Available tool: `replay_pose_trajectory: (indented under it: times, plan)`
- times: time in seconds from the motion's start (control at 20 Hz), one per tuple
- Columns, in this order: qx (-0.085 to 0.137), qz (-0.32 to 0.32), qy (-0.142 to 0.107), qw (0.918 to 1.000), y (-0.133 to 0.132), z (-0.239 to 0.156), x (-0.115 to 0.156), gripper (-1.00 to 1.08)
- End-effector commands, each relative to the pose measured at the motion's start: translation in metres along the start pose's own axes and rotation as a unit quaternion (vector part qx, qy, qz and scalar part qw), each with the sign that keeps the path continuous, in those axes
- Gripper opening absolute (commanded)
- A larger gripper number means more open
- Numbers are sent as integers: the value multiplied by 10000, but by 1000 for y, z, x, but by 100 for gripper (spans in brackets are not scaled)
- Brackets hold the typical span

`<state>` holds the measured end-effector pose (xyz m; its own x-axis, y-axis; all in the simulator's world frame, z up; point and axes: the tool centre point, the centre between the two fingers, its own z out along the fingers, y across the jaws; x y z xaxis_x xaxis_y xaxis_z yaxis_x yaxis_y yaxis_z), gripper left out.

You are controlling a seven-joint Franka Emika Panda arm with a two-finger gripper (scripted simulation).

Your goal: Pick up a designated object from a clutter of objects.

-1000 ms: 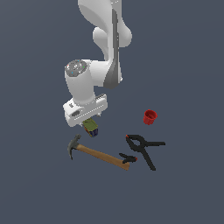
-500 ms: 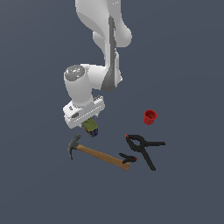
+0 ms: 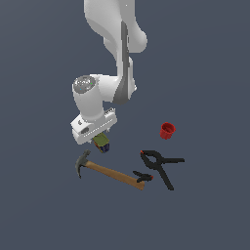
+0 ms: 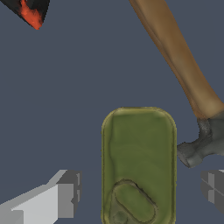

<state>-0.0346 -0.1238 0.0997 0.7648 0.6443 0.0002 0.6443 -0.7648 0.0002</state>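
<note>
The olive-green boxy can [image 3: 102, 141] stands on the floor under my hand, just behind the hammer's head. In the wrist view the can's green top [image 4: 139, 153] lies between my two fingers, with a gap on each side. My gripper [image 3: 99, 138] [image 4: 140, 189] is open and straddles the can without touching it. The wooden-handled hammer [image 3: 111, 172] lies just in front of the can, and its dark head shows in the wrist view [image 4: 203, 146]. Black clamps with red tips [image 3: 159, 166] lie on the exterior view's right. The small red cup [image 3: 167, 130] stands behind them.
A smaller black clamp [image 3: 143, 177] lies at the end of the hammer's handle. A red clamp tip [image 4: 29, 13] shows at the edge of the wrist view. The floor is a plain dark grey-blue surface.
The arm has sunk a little over the can. The can and the other objects have not moved.
</note>
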Motion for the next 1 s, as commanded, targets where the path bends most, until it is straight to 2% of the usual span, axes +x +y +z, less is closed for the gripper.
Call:
replay_pose_trajectory:
  times: [0.0, 0.3, 0.55, 0.6, 0.95]
  plan:
    - [3, -1, -3, 10000, 0, 10, -1, 100]
    - [1, -11, -2, 10000, -1, 35, -1, 100]
    - [1, -15, -1, 10000, 0, 41, 0, 100]
    - [1, -15, -1, 10000, 0, 41, 0, -100]
    - [1, -15, -1, 10000, 0, 41, 0, -100]
